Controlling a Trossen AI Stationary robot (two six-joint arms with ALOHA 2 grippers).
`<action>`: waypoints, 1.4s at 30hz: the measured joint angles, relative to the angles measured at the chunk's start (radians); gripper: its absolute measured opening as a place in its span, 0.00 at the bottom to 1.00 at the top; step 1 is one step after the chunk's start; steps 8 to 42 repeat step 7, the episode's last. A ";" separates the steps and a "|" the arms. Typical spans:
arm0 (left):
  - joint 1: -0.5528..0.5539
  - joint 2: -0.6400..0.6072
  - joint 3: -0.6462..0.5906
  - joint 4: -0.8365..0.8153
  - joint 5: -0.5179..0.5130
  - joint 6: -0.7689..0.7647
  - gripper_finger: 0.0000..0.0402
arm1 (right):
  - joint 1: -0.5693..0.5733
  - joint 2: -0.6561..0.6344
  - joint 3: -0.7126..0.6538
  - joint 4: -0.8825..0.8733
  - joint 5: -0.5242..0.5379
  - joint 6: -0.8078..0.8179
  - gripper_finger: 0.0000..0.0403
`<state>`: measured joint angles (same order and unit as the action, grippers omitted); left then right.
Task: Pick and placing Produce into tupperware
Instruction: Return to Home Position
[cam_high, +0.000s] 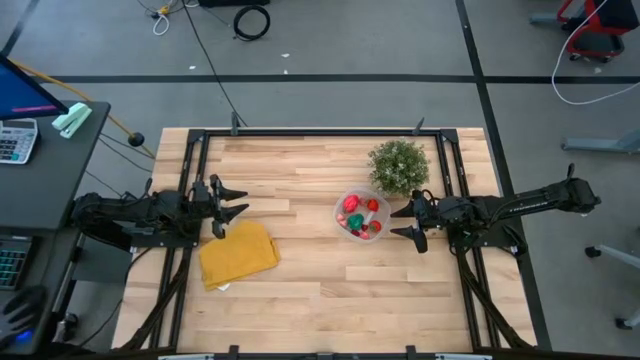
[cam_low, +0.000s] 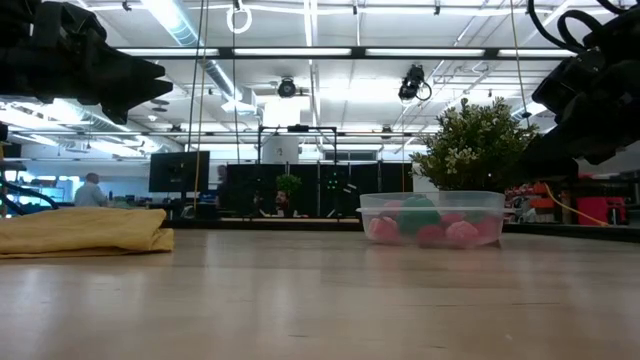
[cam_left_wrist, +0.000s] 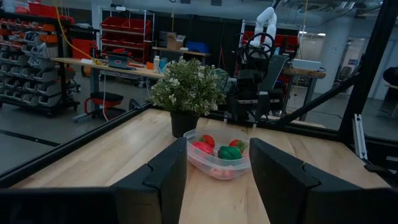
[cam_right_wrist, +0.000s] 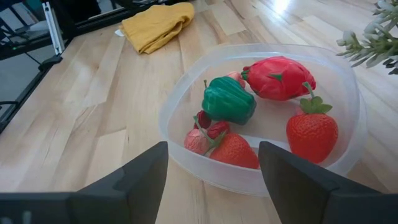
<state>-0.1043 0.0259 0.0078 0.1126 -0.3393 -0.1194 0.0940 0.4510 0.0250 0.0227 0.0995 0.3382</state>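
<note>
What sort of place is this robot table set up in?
Most likely a robotics lab or workshop: shelves of red storage bins, a cluttered workbench, and long ceiling strip lights overhead.

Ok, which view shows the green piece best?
The right wrist view: the green piece lies close up among red pieces in the tupperware. Left wrist shows it small, low view through the wall, high view as a speck.
</note>
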 joint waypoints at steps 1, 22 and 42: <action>0.000 0.000 0.000 0.000 0.000 0.000 0.45 | 0.000 0.000 0.000 0.000 0.000 0.000 0.64; 0.000 0.000 0.000 0.000 0.000 0.000 0.44 | 0.000 0.000 0.000 0.000 0.000 0.000 0.64; 0.000 0.000 0.000 0.000 0.000 0.000 0.44 | 0.000 0.000 0.000 0.000 0.000 0.000 0.64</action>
